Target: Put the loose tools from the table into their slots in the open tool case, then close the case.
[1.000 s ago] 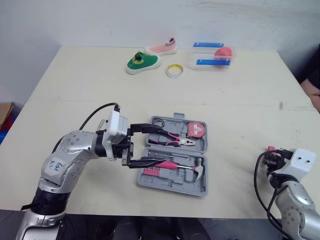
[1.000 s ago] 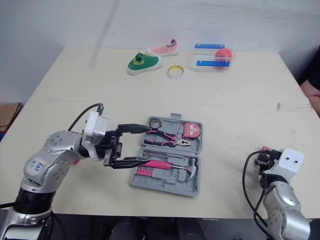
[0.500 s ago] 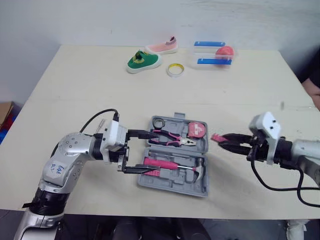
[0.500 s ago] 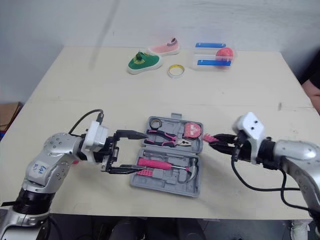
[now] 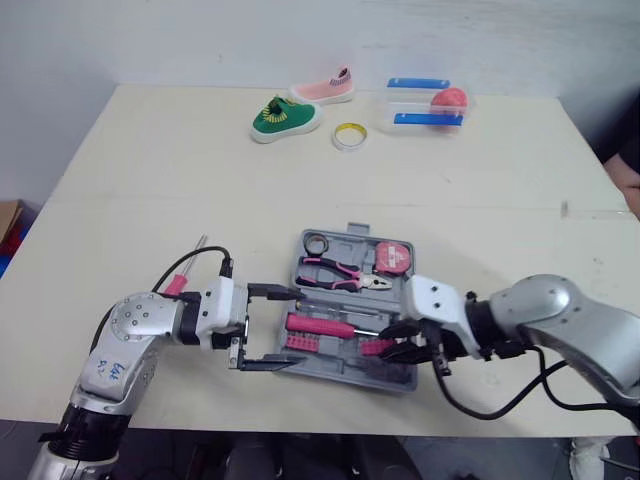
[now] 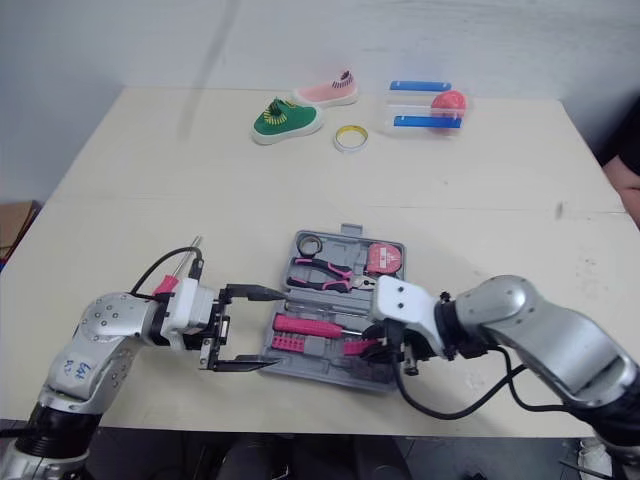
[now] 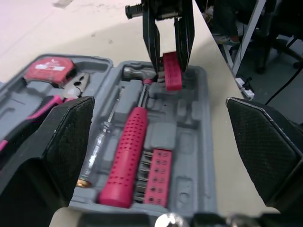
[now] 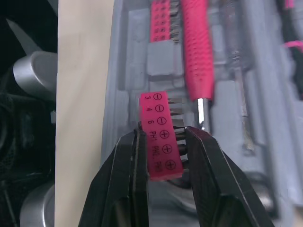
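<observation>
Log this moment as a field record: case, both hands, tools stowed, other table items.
case: tool case, open flat on the table
left hand: open, empty, at the case's left edge
right hand: shut on pink bit holder, over the case near the hammer
stowed: pliers, tape measure, hammer, second bit holder
far side: green shoe, pink shoe, tape roll, clear box
</observation>
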Available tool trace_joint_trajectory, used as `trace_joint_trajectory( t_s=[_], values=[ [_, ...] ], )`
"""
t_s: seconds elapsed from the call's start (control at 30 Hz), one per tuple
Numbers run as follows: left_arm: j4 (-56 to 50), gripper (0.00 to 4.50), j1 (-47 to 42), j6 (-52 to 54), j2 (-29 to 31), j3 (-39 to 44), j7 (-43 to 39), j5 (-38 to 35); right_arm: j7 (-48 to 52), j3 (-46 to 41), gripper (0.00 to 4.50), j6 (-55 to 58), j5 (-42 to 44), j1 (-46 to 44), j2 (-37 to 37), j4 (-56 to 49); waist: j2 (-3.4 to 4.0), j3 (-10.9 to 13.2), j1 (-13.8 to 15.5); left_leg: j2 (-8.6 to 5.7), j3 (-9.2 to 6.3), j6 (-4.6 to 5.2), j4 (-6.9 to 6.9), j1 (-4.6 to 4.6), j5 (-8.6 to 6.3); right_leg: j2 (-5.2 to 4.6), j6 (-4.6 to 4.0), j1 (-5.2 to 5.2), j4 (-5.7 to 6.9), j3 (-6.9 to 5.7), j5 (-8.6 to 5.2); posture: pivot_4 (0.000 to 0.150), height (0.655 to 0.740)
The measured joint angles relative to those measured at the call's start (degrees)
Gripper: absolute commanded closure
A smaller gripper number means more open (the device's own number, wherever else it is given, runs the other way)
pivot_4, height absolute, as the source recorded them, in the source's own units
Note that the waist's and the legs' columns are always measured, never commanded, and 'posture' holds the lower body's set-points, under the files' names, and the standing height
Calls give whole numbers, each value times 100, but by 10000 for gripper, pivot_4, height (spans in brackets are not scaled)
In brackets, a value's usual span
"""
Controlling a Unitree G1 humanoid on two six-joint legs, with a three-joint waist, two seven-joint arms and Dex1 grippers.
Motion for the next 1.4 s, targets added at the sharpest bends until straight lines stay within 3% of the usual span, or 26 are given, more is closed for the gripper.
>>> trace_joint_trajectory(
  t_s=[0.53, 1.4],
  values=[
    [-268, 0, 328, 321, 98, 171, 253, -114, -265, 780, 37274, 410, -761, -549, 569, 326, -1, 0, 5, -1, -1, 6, 33, -1, -1, -3, -5, 0, 28, -3, 2, 1500, 7400],
    [-532, 0, 576, 636, 213, 323, 393, -198, -550, 790, 37274, 1716, -435, -968, 1392, 271, -3, -1, -4, 2, 1, 3, 27, -3, -3, -2, -13, -6, 28, -5, 0, 1500, 7400]
  ],
)
